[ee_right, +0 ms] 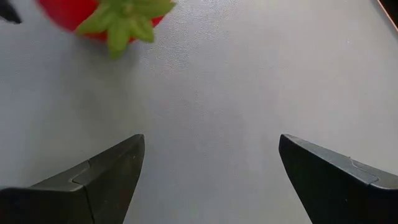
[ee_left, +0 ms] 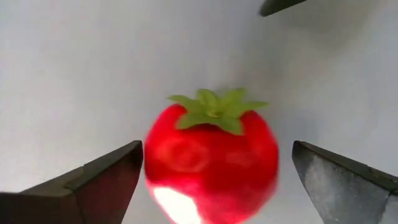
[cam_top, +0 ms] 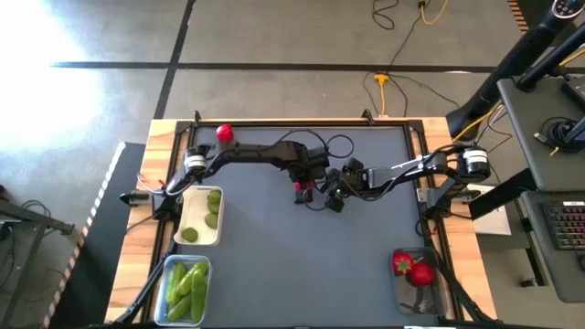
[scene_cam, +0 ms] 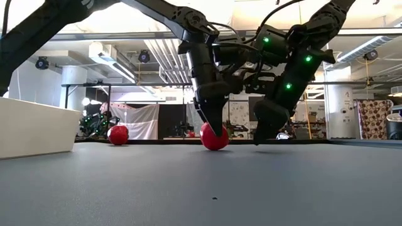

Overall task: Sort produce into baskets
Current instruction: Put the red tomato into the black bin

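Note:
A glossy red tomato (ee_left: 211,168) with a green stem top rests on the grey table mat near its middle (scene_cam: 214,138). My left gripper (ee_left: 217,162) points down over it, open, one finger on either side. A gap shows at one finger; the other stands very close. My right gripper (ee_right: 211,149) hovers open just to the right (cam_top: 331,201), with nothing between its fingers; the tomato (ee_right: 106,15) shows ahead of it. A second red tomato (cam_top: 224,133) lies at the far left.
At the left a white tray (cam_top: 199,239) holds light-green limes, and a clear tub (cam_top: 170,265) nearer the front holds green cucumbers. A clear tub (cam_top: 399,292) at the near right holds red tomatoes. The two arms stand close together at mid-table.

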You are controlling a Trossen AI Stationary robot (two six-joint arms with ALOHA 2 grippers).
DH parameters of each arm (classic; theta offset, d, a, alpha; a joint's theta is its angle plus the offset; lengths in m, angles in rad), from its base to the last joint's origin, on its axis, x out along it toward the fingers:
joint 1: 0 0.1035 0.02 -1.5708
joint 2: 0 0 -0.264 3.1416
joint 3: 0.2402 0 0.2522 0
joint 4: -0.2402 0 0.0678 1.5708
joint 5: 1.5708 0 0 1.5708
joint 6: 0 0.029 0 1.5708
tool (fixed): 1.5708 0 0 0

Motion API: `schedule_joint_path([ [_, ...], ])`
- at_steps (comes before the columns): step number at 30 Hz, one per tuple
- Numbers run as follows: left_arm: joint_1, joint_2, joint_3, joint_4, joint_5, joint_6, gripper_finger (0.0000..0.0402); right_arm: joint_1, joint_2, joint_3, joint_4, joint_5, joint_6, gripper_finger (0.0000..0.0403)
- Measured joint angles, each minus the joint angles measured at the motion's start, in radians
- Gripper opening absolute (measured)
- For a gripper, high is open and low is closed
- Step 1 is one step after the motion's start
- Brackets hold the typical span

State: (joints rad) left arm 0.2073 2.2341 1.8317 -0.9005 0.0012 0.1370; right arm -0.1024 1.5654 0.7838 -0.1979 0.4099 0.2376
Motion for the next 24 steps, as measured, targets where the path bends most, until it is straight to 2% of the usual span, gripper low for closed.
schedule_joint_path([
  [10,-0.010,-0.046,0.000,-0.007,0.015,0.011,0.0399,0.000,0.000,-0.002,0.002,0.000,0.016,0.0364],
  [18,-0.007,-0.192,-0.007,-0.073,0.016,0.011,0.0400,0.000,0.000,-0.002,0.010,0.000,0.016,0.0364],
  [24,-0.007,-0.323,-0.033,-0.128,0.019,0.011,0.0400,0.020,0.000,-0.003,0.108,-0.002,-0.051,0.0364],
])
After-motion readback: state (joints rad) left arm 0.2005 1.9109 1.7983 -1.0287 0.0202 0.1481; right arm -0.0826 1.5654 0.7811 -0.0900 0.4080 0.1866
